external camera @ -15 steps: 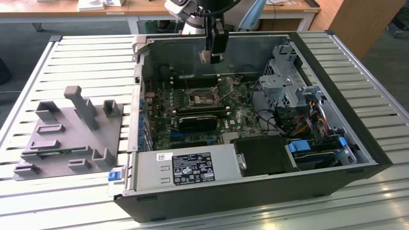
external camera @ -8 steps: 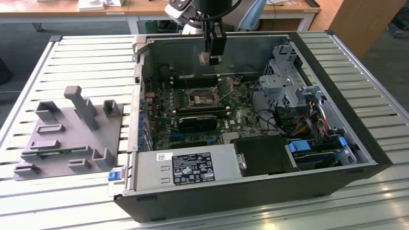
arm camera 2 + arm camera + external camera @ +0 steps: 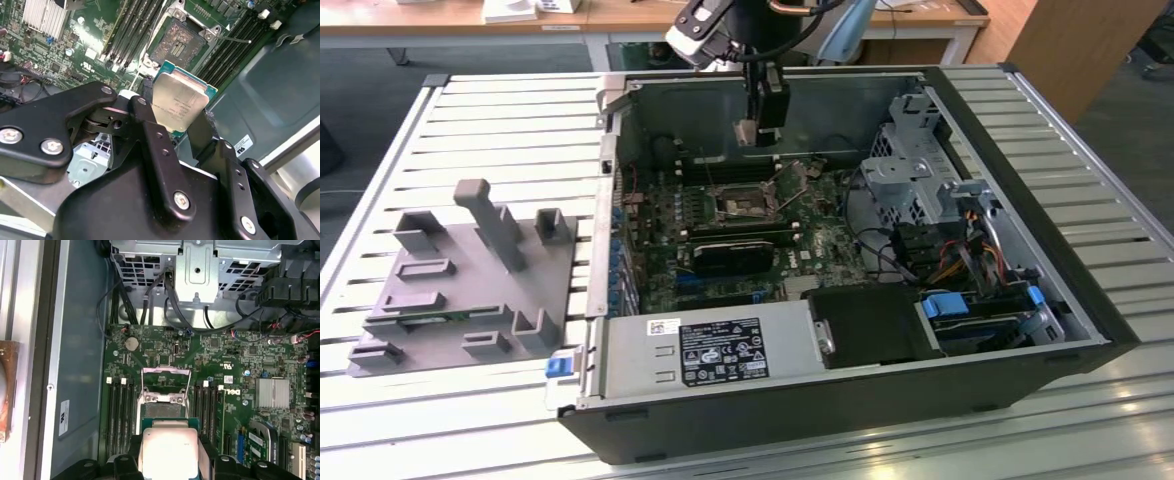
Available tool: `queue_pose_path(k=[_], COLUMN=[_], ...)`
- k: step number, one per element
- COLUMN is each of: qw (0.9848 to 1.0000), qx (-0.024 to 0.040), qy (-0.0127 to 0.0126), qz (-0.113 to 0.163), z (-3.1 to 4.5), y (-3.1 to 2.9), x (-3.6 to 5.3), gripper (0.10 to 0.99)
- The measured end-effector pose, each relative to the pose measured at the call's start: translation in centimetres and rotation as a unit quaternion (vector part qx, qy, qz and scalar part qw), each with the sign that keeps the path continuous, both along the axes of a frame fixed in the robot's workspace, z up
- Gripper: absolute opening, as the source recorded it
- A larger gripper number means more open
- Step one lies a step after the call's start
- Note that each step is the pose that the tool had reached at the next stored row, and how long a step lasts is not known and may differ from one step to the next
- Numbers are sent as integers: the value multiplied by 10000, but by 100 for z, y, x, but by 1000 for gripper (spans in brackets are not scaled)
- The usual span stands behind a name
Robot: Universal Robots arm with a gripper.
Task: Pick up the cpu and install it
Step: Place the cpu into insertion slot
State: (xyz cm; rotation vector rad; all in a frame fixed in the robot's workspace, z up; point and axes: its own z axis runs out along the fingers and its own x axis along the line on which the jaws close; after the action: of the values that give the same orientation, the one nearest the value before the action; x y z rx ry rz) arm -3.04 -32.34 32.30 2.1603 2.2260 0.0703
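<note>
An open computer case (image 3: 847,100) lay on a slatted tabletop (image 3: 507,110), with its motherboard (image 3: 720,215) and bare socket (image 3: 178,44) exposed inside. The end effector (image 3: 751,135) hung over the board near the socket, clamped on the cpu (image 3: 179,102), its fingers (image 3: 150,132) pressing opposite edges. On the exterior view's left, grey holder blocks (image 3: 467,270) stood outside the case.

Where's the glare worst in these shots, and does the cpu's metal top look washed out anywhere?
First wrist view: the cpu lid is blown out almost white. Second wrist view: it has a softer sheen, markings faintly visible. Exterior view: the table slats glare brightly near the camera, while the computer case interior looks dimmer.
</note>
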Motion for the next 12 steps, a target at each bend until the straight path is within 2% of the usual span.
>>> queue_pose_path(k=[12], qw=[10000], qx=[-1], qy=[0], qz=[0], z=[-117], y=[0], x=[0], gripper=[525])
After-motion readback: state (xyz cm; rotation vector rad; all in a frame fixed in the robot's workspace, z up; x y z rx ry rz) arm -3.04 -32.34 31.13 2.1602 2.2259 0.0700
